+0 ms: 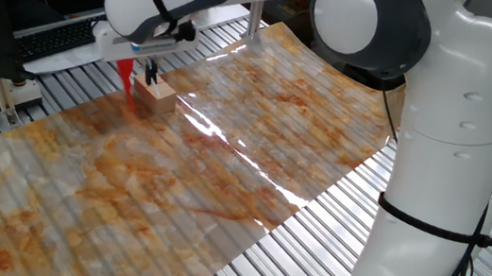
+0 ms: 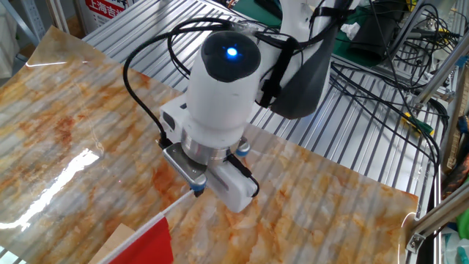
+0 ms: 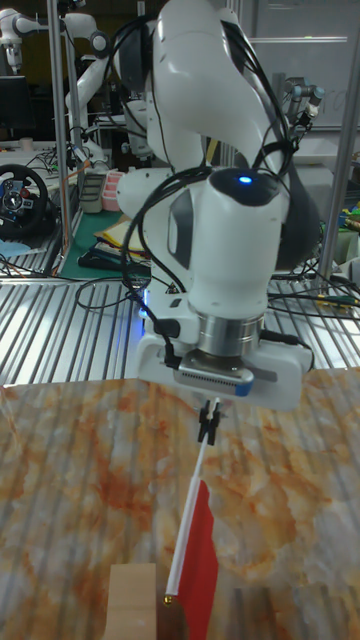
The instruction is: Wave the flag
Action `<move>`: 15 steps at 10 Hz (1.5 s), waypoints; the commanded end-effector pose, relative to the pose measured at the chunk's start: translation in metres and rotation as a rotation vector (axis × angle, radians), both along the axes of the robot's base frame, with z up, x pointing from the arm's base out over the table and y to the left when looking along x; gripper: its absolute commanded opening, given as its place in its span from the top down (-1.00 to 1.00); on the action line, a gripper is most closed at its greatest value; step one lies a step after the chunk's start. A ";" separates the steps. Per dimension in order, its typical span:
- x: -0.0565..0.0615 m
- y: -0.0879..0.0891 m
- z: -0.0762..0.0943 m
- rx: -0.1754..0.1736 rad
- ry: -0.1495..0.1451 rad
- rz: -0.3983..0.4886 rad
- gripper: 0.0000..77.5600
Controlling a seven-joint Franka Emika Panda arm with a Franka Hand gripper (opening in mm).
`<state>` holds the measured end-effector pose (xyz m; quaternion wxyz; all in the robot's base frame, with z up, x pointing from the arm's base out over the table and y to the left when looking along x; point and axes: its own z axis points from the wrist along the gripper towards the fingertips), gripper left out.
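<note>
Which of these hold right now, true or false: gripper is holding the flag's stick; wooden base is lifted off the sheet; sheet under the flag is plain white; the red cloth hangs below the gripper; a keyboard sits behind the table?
1. The two-finger gripper is closed on the thin white stick of the small red cloth flag. True.
2. The tan wooden block base is lifted off the sheet. False: it rests on the sheet.
3. The sheet under the flag is plain white. False: the large glossy sheet is orange-marbled.
4. The red cloth hangs below the gripper. True.
5. A dark keyboard lies beyond the table's far edge. True.
</note>
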<state>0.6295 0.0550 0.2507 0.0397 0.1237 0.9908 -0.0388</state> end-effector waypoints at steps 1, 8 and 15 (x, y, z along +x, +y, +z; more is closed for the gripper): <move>0.017 0.026 0.017 -0.410 0.064 0.166 0.97; 0.038 -0.097 0.015 -0.439 0.095 0.360 0.97; 0.040 -0.082 0.017 0.233 0.064 0.013 0.97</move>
